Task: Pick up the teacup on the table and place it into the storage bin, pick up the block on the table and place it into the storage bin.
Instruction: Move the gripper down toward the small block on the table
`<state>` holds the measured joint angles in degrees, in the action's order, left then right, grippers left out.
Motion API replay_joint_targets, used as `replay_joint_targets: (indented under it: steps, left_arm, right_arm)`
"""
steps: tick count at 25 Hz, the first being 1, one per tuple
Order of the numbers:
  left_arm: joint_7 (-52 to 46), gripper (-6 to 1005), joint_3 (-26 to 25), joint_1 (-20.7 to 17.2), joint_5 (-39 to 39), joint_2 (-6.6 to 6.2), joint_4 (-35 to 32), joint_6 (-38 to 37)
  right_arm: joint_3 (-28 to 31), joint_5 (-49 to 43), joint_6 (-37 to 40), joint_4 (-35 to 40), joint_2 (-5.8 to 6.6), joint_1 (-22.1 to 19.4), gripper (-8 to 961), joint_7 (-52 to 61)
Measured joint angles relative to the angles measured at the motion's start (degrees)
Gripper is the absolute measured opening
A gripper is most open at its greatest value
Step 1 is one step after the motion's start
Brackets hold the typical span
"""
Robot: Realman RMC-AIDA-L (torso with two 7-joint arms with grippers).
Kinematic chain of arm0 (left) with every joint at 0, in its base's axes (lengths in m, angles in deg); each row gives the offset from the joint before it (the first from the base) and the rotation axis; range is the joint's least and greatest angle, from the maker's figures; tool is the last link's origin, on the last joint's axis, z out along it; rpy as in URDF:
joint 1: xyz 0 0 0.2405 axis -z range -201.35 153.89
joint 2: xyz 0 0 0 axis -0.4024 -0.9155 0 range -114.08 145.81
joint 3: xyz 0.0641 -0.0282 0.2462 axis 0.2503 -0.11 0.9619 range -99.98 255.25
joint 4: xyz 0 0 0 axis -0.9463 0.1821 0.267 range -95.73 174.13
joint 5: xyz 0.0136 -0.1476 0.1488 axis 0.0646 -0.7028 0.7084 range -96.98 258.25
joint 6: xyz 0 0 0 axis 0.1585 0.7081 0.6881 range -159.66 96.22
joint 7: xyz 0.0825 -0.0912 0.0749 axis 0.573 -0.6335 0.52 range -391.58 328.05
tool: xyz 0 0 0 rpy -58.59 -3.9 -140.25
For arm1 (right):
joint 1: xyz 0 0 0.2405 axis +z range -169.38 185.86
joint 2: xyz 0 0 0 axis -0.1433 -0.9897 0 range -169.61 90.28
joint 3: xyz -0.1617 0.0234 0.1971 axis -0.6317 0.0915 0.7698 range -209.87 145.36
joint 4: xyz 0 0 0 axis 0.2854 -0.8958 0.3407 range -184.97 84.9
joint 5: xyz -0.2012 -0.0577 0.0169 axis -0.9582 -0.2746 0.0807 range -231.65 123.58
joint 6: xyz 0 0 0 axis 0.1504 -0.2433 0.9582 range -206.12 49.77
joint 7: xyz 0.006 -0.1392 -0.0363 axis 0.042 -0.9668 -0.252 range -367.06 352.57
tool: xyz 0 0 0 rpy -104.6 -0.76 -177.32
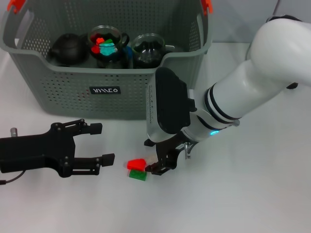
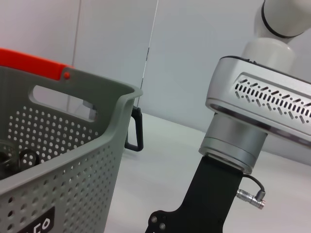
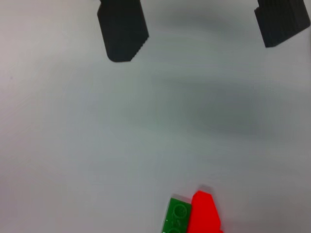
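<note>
Sitting at the far side of the white table (image 1: 272, 194): large grey-green perforated plastic storage bin (image 1: 63, 77) with orange handle clips and a small black label on its front. Holding 3 vessels in a row: a dark round teapot (image 1: 68, 47) toward the left, a clear glass teacup (image 1: 105, 44) with red, green and teal pieces inside at centre, and a glass teapot with black handle (image 1: 147, 48) toward the right.

Lying on the table in front of the bin, near its right front corner: block (image 1: 137, 169), a red wedge-shaped piece touching a green studded brick.

Hovering right beside the block, on its right: right gripper (image 1: 162, 162), black, on a white and silver arm, fingers spread apart and grasping nothing. Held well above the table at the left, pointing toward the block: left gripper (image 1: 99, 143), black, fingers parted and empty.

Partly hidden: lower bodies of the 3 vessels behind the bin's front wall; bin's far rim cut off at the frame edge.

Appearing only in the right wrist view: 2 dark finger tips (image 3: 122, 30) wide apart above bare table, block (image 3: 194, 214) cut off by the frame edge, studs on the green brick. Appearing only in the left wrist view: bin corner (image 2: 73, 160) close up, the black teapot handle (image 2: 135, 129) showing past it, and the right arm's silver wrist housing (image 2: 257, 102).
</note>
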<state>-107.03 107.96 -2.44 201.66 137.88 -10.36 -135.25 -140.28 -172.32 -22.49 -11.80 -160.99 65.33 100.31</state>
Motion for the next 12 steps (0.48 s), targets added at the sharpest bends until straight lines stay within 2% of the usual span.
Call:
replay_joint_targets:
  steps: [12]
  left_arm:
    - [0.03,888,0.00,0.13,0.00,-0.03,0.00,0.00]
  right_arm:
    - [-0.36,1.90,-0.86,-1.90,0.05,-0.31,680,-0.84]
